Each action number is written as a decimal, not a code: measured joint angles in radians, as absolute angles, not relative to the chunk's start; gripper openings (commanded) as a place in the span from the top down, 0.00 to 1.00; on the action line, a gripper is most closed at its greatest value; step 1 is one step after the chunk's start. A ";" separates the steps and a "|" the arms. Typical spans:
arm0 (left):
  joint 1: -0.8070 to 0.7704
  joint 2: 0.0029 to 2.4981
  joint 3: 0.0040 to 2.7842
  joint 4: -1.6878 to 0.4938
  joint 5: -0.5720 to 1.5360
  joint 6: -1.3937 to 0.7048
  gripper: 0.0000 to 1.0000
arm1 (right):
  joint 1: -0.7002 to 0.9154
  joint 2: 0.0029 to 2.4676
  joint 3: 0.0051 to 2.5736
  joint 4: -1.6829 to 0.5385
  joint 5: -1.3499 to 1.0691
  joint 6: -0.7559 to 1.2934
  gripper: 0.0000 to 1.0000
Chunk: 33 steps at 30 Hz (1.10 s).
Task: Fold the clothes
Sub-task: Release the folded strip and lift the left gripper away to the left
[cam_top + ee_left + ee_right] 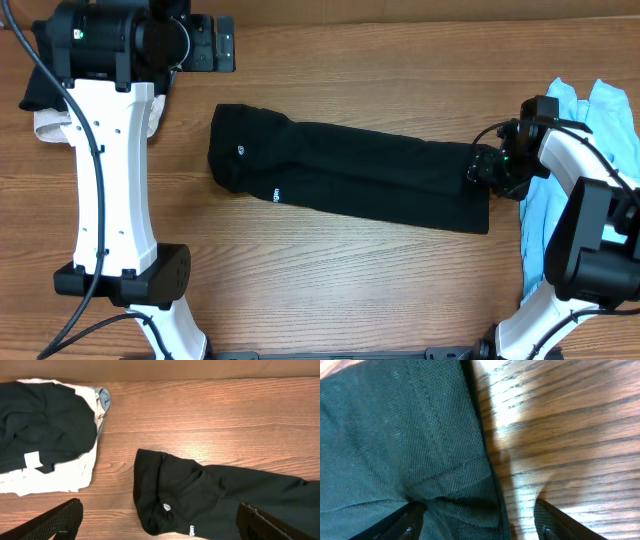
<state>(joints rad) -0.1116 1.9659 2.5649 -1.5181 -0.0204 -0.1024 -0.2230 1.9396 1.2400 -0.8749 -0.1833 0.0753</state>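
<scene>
Watching black garment (350, 175) lie as a long folded strip across mid worktop (400, 70).
I see L fingers (55, 520) spread wide near its logo end, nothing btwn; R fingers (402, 522) apart, straddling its other end's edge, one over fabric, one over wood. Blue tee (600, 110) bunched by R arm.

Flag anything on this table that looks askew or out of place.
The black garment lies as a long strip slanting across the table, not square to its edges, with its left end bunched. The light blue T-shirt sits crumpled at the right edge.
</scene>
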 measured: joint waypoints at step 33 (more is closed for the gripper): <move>-0.070 2.005 2.563 -1.506 -0.099 -0.151 0.00 | -0.231 1.943 1.580 -1.256 -0.228 0.092 0.96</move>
